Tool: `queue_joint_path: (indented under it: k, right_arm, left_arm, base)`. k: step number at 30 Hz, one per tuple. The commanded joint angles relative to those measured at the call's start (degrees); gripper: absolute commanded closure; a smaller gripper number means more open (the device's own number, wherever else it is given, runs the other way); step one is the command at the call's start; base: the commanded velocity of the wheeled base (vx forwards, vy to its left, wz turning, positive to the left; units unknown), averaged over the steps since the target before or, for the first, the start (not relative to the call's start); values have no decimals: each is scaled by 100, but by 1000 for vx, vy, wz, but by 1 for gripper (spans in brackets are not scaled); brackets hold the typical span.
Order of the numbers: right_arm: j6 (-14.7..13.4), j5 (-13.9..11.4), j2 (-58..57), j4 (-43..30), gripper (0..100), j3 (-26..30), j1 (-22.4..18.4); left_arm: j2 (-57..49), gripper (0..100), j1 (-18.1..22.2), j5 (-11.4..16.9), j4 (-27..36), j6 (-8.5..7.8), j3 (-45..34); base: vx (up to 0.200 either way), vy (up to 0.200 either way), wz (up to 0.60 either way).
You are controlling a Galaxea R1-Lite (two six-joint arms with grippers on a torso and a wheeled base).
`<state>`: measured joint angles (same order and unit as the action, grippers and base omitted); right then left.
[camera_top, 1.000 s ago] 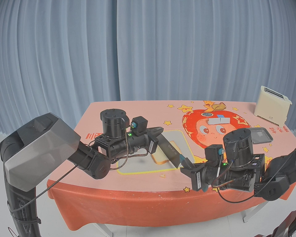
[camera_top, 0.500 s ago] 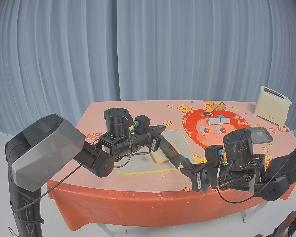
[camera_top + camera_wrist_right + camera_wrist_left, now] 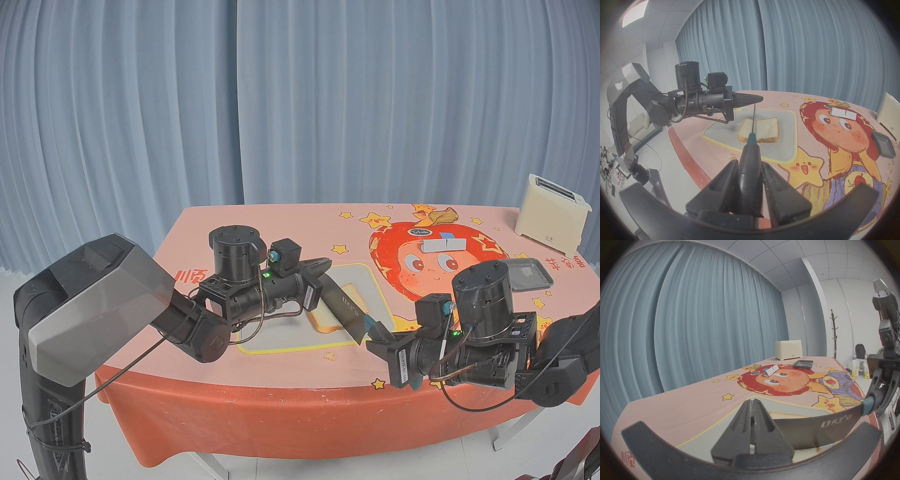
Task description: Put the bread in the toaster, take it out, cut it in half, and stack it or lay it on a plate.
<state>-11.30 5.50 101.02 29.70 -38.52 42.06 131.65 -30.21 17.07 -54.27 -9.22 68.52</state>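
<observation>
Bread lies flat on the mat on the surface. Right tool clamps the knife handle, blade edge-down across the slice's middle for halving. Left tool, pinched closed and empty, sits by the blade tip, perhaps steadying it; contact unclear.

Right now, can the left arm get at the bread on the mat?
Probably yes: the left gripper, shut, is close beside the bread. But the knife in the right gripper stands across it, so only the left part looks free.
</observation>
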Motion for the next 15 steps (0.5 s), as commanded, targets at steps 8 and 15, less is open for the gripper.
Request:
queue_joint_path:
  k: [8,15]
  right_arm:
    - [-4,-5,-4,10,100,3,13]
    - [-4,-5,-4,19,100,-15,13]
  left_arm:
    - [151,100,85,7,22,-89,-85]
    - [283,100,112,7,4,-124,-94]
  base:
    - [0,0,0]
    - [0,0,0]
